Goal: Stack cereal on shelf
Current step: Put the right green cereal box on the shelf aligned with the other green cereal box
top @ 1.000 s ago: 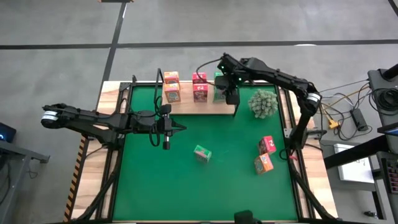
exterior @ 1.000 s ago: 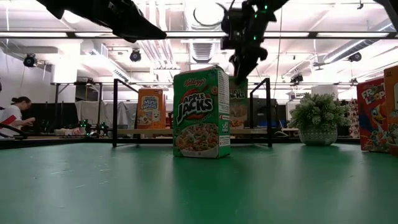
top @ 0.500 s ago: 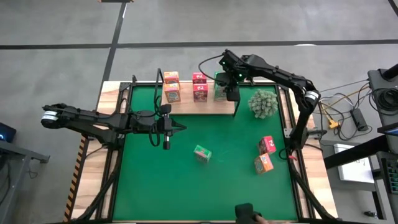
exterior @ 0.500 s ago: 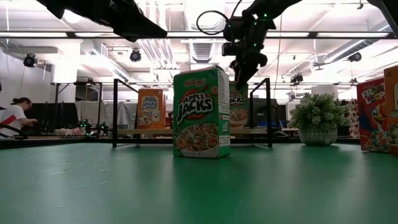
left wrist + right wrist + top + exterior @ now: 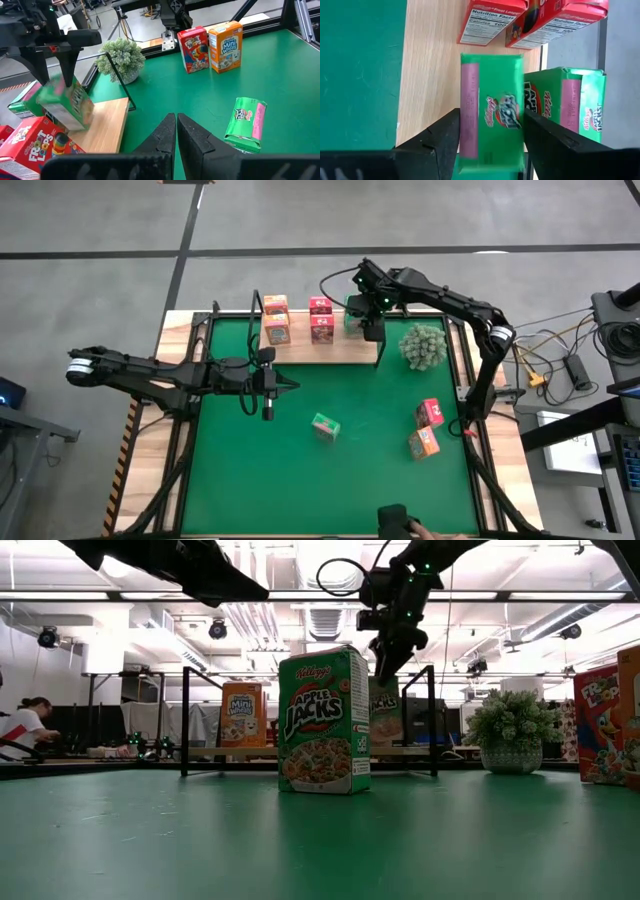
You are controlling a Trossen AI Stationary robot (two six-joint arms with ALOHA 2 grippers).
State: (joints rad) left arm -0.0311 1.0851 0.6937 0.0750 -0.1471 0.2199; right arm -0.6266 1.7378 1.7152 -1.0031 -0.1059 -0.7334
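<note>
**Box mid-drop over shelf, could tip**

High view: right gripper (image 5: 372, 330) above shelf (image 5: 300, 352) right end; left gripper (image 5: 268, 413) parked mid-mat, pressed shut.

Right wrist: green box (image 5: 491, 112) between spread jaws, blurred, probably released. Might topple against neighbouring green box (image 5: 572, 102).

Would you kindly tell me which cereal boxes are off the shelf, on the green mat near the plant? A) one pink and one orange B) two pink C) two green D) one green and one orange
A: in the high view a pink box and an orange box sit together on the green mat, on the plant's side of the table, off the shelf.
</note>
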